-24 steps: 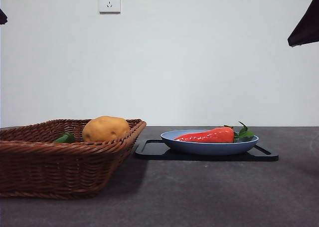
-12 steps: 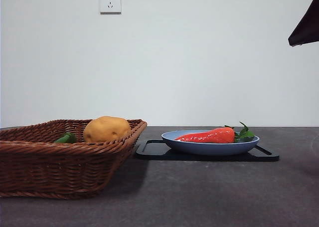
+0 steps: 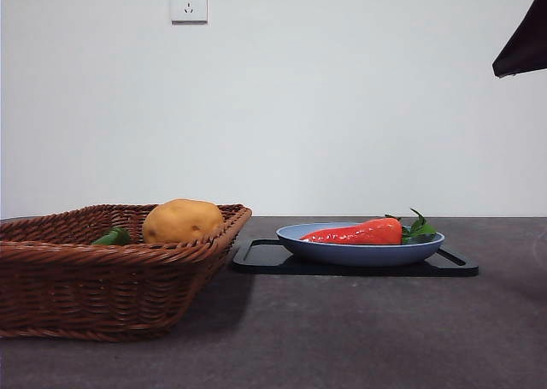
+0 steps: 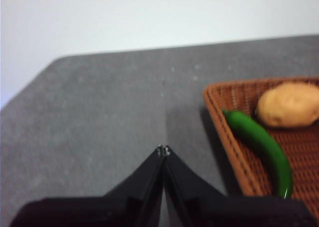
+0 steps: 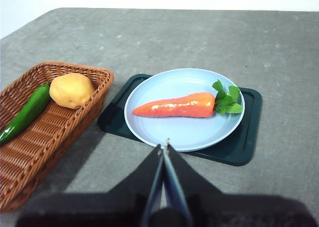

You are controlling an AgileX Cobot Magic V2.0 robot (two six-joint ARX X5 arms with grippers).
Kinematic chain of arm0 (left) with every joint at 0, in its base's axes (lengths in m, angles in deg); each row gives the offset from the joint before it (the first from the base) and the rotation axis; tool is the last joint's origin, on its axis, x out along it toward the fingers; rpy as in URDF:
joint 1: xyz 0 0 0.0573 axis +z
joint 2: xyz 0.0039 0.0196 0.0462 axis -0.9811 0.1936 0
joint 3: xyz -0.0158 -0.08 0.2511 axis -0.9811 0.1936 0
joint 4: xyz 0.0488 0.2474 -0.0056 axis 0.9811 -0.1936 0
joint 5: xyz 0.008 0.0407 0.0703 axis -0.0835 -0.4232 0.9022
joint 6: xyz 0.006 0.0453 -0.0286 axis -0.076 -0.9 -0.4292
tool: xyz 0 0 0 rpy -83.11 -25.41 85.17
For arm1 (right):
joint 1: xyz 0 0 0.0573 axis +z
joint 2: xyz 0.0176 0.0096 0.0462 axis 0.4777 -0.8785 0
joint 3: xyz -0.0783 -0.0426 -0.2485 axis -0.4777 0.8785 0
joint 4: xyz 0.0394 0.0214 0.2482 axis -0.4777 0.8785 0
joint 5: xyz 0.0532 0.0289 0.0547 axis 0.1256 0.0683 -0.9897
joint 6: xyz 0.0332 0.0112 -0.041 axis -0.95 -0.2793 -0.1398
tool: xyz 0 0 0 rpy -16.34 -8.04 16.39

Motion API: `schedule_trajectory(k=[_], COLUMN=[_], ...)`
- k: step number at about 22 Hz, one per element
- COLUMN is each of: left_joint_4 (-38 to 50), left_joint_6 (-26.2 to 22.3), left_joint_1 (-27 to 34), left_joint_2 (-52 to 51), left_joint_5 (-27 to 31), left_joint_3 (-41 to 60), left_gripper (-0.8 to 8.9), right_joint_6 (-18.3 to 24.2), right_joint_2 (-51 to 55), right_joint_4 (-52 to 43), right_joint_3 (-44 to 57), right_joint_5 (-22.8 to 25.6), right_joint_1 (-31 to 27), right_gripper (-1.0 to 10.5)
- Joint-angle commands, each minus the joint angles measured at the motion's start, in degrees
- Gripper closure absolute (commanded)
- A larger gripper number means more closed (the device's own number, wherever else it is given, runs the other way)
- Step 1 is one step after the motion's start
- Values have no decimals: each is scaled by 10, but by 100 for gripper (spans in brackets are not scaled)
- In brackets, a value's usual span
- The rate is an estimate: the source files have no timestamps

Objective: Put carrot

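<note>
The orange-red carrot [image 3: 357, 232] with green leaves lies on a light blue plate [image 3: 359, 252] that stands on a black tray [image 3: 256, 256]. In the right wrist view the carrot [image 5: 174, 106] lies across the plate [image 5: 189, 132]. My right gripper [image 5: 164, 146] is shut and empty, held above the table on the near side of the plate; it shows as a black tip [image 3: 523, 47] at the front view's top right. My left gripper [image 4: 163, 150] is shut and empty, above bare table beside the basket [image 4: 219, 117].
A brown wicker basket [image 3: 94, 278] stands at the left and holds a yellow-brown potato [image 3: 182, 221] and a green vegetable [image 3: 112, 236]. The black tray [image 5: 244, 147] lies beside the basket. A white wall socket [image 3: 189, 2] is on the back wall.
The black tip at the front view's top left corner has gone out of view. The carrot, plate and basket have not moved.
</note>
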Motion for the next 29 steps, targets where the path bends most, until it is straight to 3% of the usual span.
schedule_trajectory(k=[1, 21, 24, 29], left_joint_4=[7, 7, 7, 7], left_joint_6=[19, 28, 28, 28], left_joint_1=[2, 2, 2, 2], left_joint_2=[-3, -3, -3, -3], left_joint_5=[-1, -1, -1, -1], left_joint_3=[19, 24, 24, 24], left_gripper=[805, 805, 805, 805], right_joint_6=[-5, -5, 99, 96], right_joint_2=[-1, 19, 109, 218], right_joint_4=[-5, 4, 27, 45], right_joint_3=[-6, -6, -2, 31], right_joint_5=[2, 2, 12, -12], right_joint_1=[4, 4, -39, -216], right_gripper=[943, 943, 943, 943])
